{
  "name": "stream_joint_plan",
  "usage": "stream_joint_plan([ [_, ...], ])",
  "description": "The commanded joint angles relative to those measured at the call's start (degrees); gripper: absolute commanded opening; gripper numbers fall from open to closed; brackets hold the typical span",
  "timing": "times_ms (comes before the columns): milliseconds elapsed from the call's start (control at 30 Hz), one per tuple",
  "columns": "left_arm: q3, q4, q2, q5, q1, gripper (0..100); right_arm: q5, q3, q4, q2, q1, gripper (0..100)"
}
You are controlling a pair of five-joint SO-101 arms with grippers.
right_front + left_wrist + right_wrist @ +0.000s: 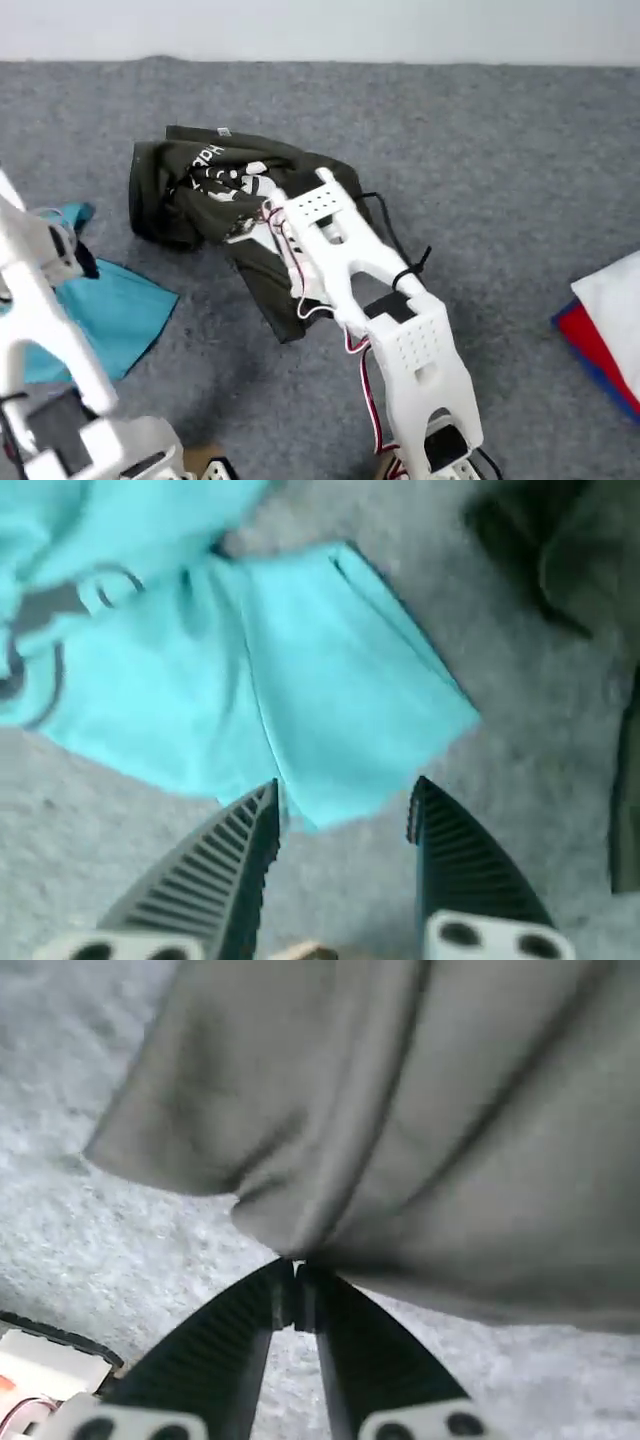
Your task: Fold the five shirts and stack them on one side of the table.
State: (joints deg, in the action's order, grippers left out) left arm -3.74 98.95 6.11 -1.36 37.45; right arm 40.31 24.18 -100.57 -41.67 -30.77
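A dark olive shirt [165, 195] is found crumpled centre-left on the grey tabletop [480, 150], one fold pinched in the clenched right claw [295, 1270]. A teal shirt [330, 680] is spread at near left beneath the released left claw [345, 805]. A stack of folded shirts [610, 310] is seen at the right edge.

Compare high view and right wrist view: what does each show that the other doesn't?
High view adds: a teal shirt at the left, a stack of white, red and blue cloth at the right edge, and white print on the dark shirt.
Right wrist view adds: the right gripper shut, pinching a fold at that shirt's edge.
Both: the crumpled dark shirt on the grey table cover.
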Motion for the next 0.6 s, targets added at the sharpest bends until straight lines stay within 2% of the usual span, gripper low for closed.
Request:
stream_joint_plan([
  [0,-9.5,1.6,10.5,-0.6,-1.7,20,0.7,2.2,-2.2,0.7,3.6,1.0],
  [267,-24.3,1.5,19.9,-0.8,-1.7,20,0.7,1.5,-2.3,5.6,10.5,1.0],
  [400,-26.9,1.4,22.1,-0.8,-1.7,20,0.4,-0.5,-2.3,10.9,8.4,2.1],
  [467,-26.9,1.4,22.3,-0.7,-1.7,20,0.2,-1.0,-2.3,13.3,6.0,7.1],
  [567,-26.9,1.4,22.3,-0.7,-1.7,20,-2.5,-0.8,-2.3,16.5,2.7,20.9],
])
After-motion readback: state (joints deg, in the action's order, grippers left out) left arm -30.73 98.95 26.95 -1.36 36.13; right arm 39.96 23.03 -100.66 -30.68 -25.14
